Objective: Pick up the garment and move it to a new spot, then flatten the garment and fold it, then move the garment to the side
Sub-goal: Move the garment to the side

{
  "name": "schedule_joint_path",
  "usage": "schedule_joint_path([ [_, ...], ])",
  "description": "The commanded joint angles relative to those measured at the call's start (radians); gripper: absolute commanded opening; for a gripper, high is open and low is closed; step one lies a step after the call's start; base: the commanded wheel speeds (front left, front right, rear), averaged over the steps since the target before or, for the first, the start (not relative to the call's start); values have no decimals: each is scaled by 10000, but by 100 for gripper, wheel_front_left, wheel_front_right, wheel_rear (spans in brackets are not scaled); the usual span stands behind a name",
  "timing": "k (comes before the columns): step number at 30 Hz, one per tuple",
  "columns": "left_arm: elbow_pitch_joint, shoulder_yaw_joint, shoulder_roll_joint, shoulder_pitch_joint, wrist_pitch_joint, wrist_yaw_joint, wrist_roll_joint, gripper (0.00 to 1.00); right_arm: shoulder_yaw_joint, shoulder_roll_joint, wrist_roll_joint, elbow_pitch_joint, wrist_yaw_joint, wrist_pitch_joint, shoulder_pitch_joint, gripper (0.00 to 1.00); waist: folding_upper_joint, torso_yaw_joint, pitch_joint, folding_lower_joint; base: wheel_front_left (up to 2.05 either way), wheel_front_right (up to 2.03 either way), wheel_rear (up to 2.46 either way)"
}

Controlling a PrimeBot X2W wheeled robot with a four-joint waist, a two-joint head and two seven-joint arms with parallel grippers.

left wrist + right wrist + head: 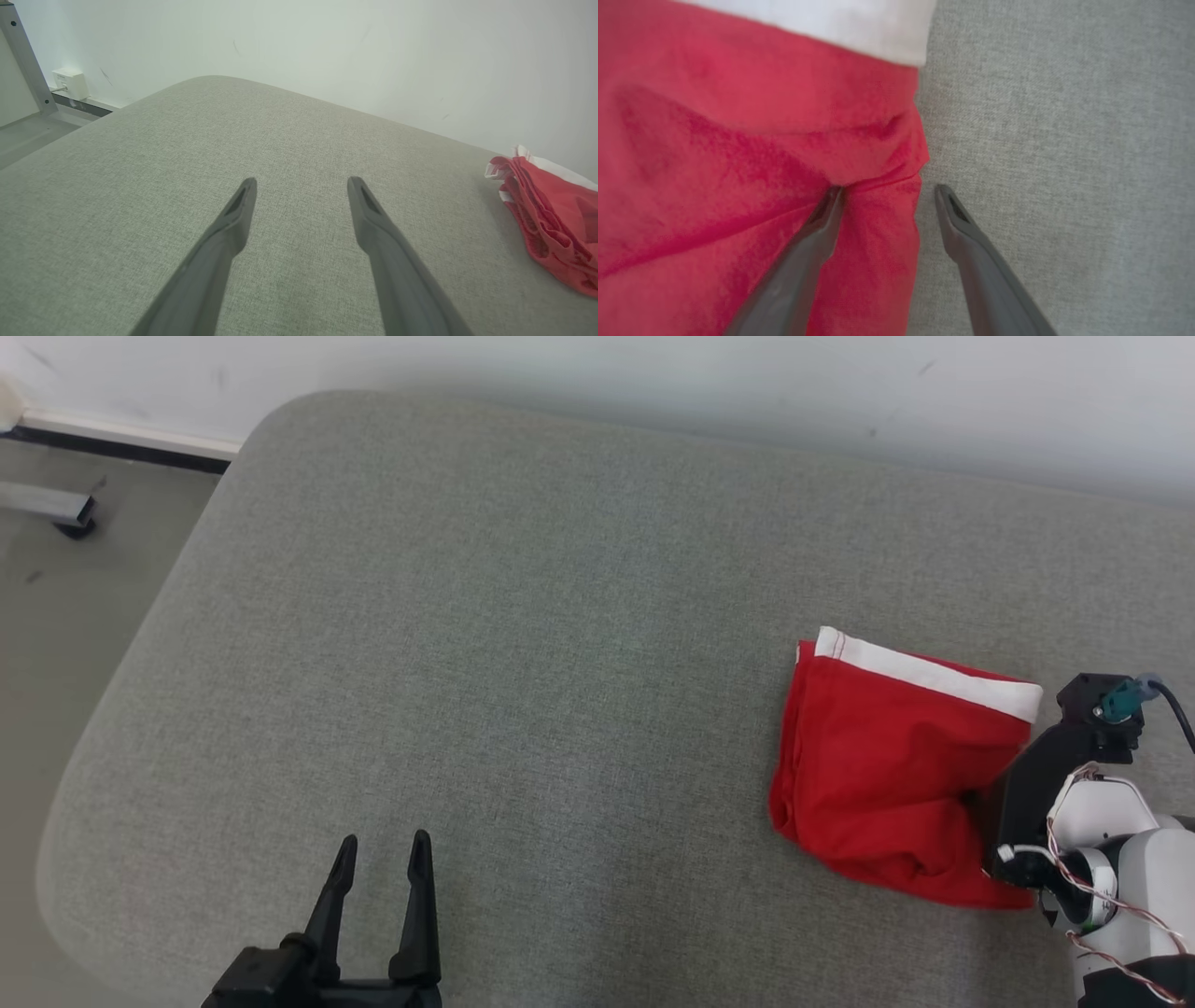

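The garment (887, 756) is red with a white band and lies folded in a compact bundle at the right of the grey cushion (467, 616). My right gripper (888, 189) is open and straddles the bundle's right edge: one finger presses into the red cloth (738, 140), the other rests over bare cushion. From the head view its black wrist (1055, 775) covers the garment's near right corner. Far to the left, my left gripper (385, 845) stands open over bare cushion, nothing between its fingers (233, 219). The left wrist view has the garment (556, 219) at its right edge.
The cushion's rounded edge drops to the floor (56, 644) on the left. A metal leg with a castor (65, 513) stands there. A white wall (653, 383) runs close behind the cushion, with a small white box (70, 84) low on it.
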Motion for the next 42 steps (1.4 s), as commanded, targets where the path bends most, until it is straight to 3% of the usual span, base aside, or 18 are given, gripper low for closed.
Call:
schedule_joint_path([
  [1,-47,-34,-9,-167,-22,21,-55,100,18,66,-80,281,-27,234,213,100,0,134,189,-1,0,0,0],
  [3,-51,-92,-7,-185,-22,78,-57,100,96,130,-54,403,-27,513,316,100,0,130,230,-1,0,0,0],
  [4,-53,-106,-7,-202,-22,103,-78,100,164,134,-68,431,-26,640,359,87,0,118,245,-1,0,0,0],
  [5,-53,-104,-7,-221,-22,102,-88,100,254,113,-78,431,-26,737,378,33,0,91,258,-1,0,0,0],
  [6,-52,-110,-7,-239,-22,106,-104,100,339,60,-51,400,-27,796,382,0,0,64,268,-1,0,0,0],
  [14,-307,-29,-7,-507,-22,60,-131,100,2045,-1429,245,-412,-30,595,-657,0,0,-633,570,-1,0,0,0],
  [20,-730,-78,-7,-968,-22,53,-101,100,3930,-3075,956,-1214,-29,926,-1772,0,0,-1623,1060,-1,0,0,0],
  [25,-881,-146,-4,-1372,-22,-9,5,100,4775,-4253,1662,-2038,-29,1284,-2455,0,0,-2472,1418,-1,0,0,0],
  [34,-852,-52,2,-1860,-22,-165,269,100,4716,-5589,2401,-3177,-29,1723,-2726,0,0,-3713,1924,-1,0,0,0],
  [42,-784,77,7,-2074,-22,-320,532,100,4239,-6430,2269,-3492,-29,1334,-2321,0,0,-4169,2258,-1,0,0,0],
])
